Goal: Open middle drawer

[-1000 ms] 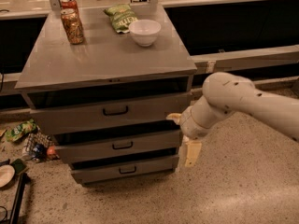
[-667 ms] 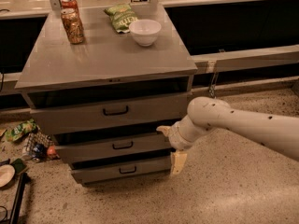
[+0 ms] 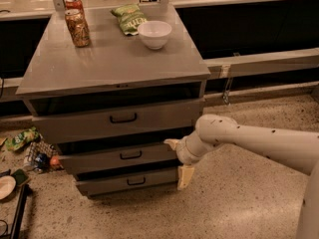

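The middle drawer [image 3: 107,158] is the grey panel with a small black handle [image 3: 130,155], between the taller top drawer [image 3: 89,123] and the bottom drawer [image 3: 114,183] of the grey cabinet. It stands slightly out, with a dark gap above it. My gripper [image 3: 178,161] is at the right end of the middle drawer's front. Its fingers are spread apart, one fingertip [image 3: 172,143] at the panel's upper edge and the other [image 3: 184,177] below it by the bottom drawer. The white arm [image 3: 259,143] reaches in from the right.
On the cabinet top [image 3: 114,63] stand two cans [image 3: 77,26], a green chip bag [image 3: 128,18] and a white bowl [image 3: 154,34]. Litter [image 3: 30,148] and a white plate [image 3: 6,187] lie on the floor at the left. A dark counter front [image 3: 259,29] runs behind.
The arm has swung left and lower. The gripper moved from beside the cabinet's right side to the right end of the middle drawer front. The drawers have not visibly moved.
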`<state>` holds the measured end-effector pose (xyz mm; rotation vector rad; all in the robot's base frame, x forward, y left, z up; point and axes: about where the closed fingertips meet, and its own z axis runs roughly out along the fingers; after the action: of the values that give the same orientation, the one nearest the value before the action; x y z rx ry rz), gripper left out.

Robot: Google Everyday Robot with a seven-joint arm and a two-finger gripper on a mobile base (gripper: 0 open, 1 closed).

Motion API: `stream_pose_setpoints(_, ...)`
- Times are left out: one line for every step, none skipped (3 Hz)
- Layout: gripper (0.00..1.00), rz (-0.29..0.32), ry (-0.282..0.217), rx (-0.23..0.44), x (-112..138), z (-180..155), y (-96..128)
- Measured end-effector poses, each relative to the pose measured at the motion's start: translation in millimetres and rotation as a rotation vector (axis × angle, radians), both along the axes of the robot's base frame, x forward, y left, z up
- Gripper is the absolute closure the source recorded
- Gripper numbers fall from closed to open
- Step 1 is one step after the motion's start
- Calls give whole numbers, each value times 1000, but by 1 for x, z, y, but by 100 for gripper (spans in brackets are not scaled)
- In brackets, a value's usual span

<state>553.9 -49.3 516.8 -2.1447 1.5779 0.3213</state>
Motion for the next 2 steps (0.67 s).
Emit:
stream_pose_setpoints(0,5,3,17,16,-18,6)
stream_pose_setpoints(0,35,-18,36,50,-41,13)
